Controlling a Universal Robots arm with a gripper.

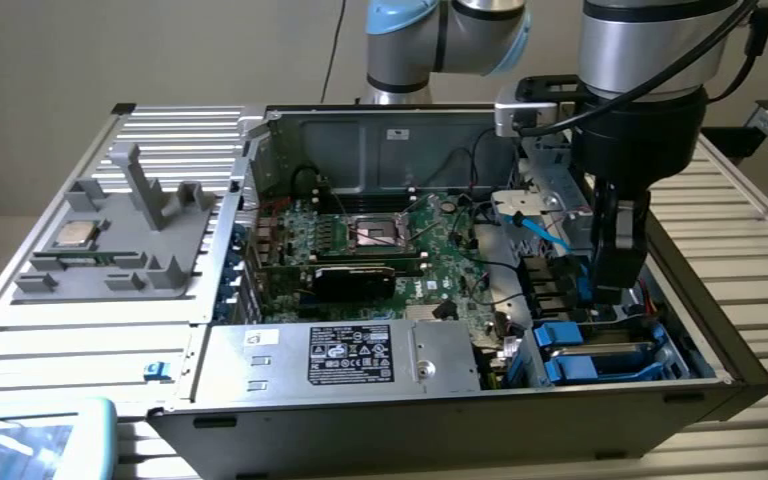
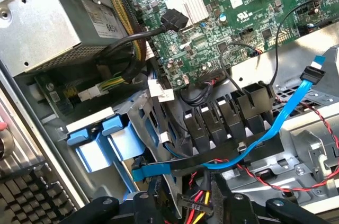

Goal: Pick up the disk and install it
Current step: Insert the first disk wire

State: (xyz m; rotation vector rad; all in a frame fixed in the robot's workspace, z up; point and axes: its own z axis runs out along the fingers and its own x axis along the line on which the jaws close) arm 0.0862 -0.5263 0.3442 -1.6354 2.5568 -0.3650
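Note:
Two blue-framed drive carriers sit side by side in the drive cage at the front right corner of the open computer case. In the wrist view their blue end tabs show edge-on in the metal cage. The disk's labelled face is hidden, so I cannot tell which carrier holds the disk. My black gripper hangs straight down inside the case, just above and behind those carriers. Nothing shows in its grasp. Its black links edge the wrist view.
The green motherboard fills the case's middle, with the grey power supply in front. A blue data cable and red-black wires cross the cage near the gripper. A grey fixture holding a silver chip lies on the exterior view's left.

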